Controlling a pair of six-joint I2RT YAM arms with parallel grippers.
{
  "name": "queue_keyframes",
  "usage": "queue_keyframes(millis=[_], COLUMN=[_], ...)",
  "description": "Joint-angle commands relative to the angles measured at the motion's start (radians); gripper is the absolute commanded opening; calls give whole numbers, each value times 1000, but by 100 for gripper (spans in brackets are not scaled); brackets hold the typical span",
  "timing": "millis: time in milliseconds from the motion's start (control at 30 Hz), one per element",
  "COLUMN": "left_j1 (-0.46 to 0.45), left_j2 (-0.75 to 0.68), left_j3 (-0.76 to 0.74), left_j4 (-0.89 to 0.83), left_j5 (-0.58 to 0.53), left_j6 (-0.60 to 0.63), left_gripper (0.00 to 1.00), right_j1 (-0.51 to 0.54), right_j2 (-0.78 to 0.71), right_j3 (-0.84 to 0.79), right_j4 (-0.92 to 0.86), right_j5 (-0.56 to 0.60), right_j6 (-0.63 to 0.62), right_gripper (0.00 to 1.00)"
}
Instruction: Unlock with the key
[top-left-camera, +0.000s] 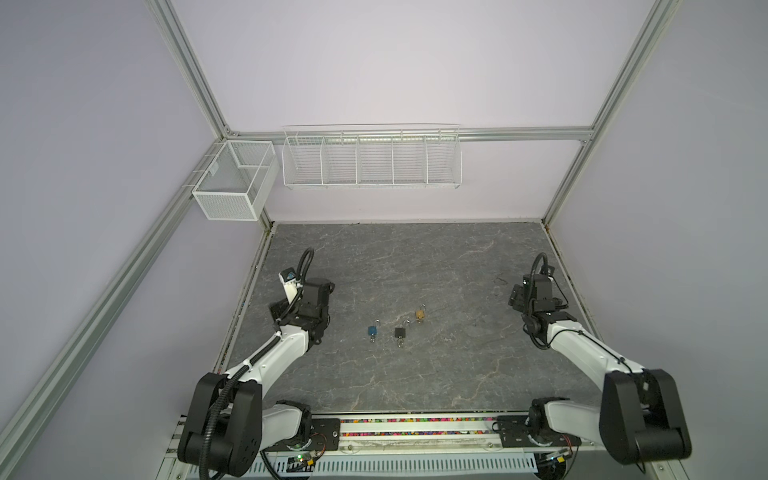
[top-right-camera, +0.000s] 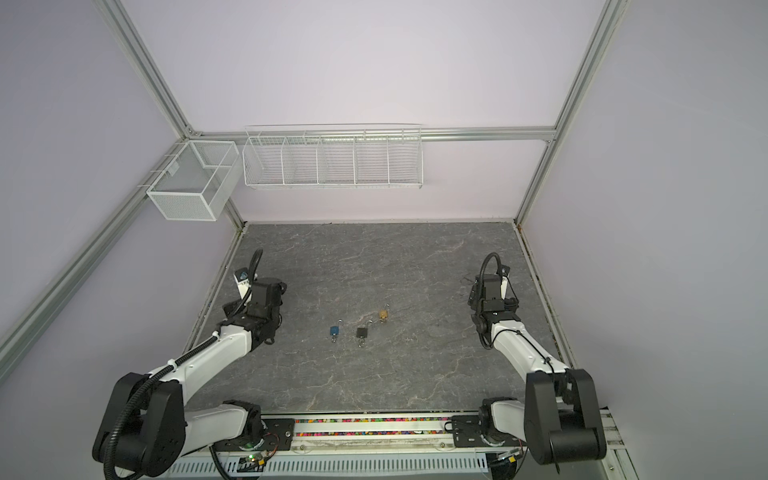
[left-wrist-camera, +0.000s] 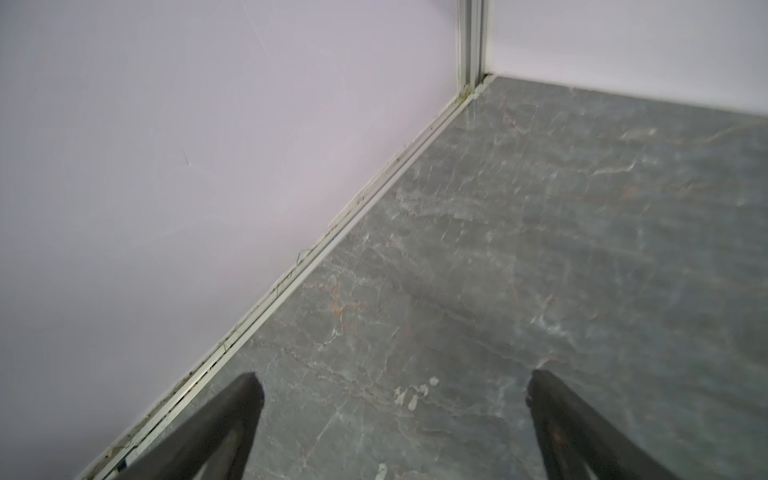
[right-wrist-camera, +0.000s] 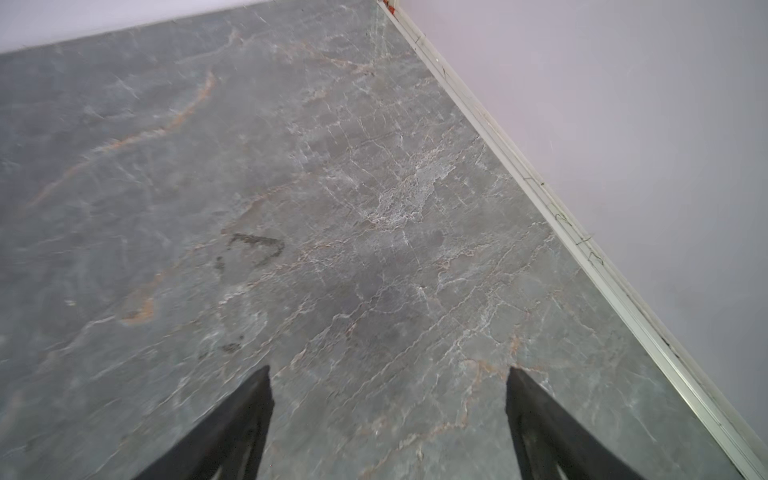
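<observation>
A robotics lab work cell built around one bench.

A grey marble-look tabletop (top-left-camera: 415, 374) is boxed in by bare lilac panels (top-left-camera: 395, 62) set in aluminium framing (top-left-camera: 519, 134). Two white-and-black robot arms (top-left-camera: 270, 357) are mounted on a rail (top-left-camera: 415, 428) along its near edge, beside a slotted cable duct (top-left-camera: 395, 463) and an exposed circuit board (top-left-camera: 301, 459). A white wire rack (top-left-camera: 372, 166) and a mesh basket (top-left-camera: 232, 183) hang above its far edge.

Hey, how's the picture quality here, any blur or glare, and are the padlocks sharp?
In both top views, light is even, no glare, but the padlocks are tiny and low-detail. Left wrist view: table slightly soft. Right wrist view: table fairly sharp.
</observation>
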Motion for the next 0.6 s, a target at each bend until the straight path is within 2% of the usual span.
queue_keyframes(millis=[0, 67, 100, 133, 233, 267, 300, 367, 433, 500, 533, 567], left_j1=[17, 33, 35, 34, 47, 49, 56, 72, 97, 103, 104, 117], left_j2=[3, 59, 102, 134, 224, 261, 297, 296, 293, 344, 349, 320], left_j3=[-161, -233, -242, -246, -244, -242, -245, -259, -268, -242, -218, -172], left_j4=[622, 846, 929, 982, 1061, 1095, 1142, 1133, 1118, 1153, 1115, 980], left_j5=[76, 160, 162, 194, 293, 310, 350, 413, 508, 505, 491, 486], left_j6=[213, 284, 321, 348, 358, 362, 379, 365, 362, 375, 374, 339], left_gripper=[100, 99, 100, 99, 99, 99, 99, 100, 100, 100, 99, 99], right_j1=[-13, -15, -17, -16, -28, -54, -88, -128, -120, -101, -98, -99], right_j2=[104, 122, 131, 125, 82, 79, 89, 130, 136, 257, 232, 197], right_j3=[-32, -4, -7, -16, -137, -151, -137, -166, -180, -230, -219, -178], right_j4=[299, 271, 296, 312, 580, 618, 580, 673, 690, 941, 895, 733], right_j5=[3, -19, -32, -60, -153, -206, -273, -383, -476, -481, -480, -481], right_j6=[-83, -98, -120, -146, -274, -268, -243, -246, -293, -322, -323, -320], right_gripper=[89, 89, 89, 89, 89, 89, 89, 89, 89, 88, 88, 88])
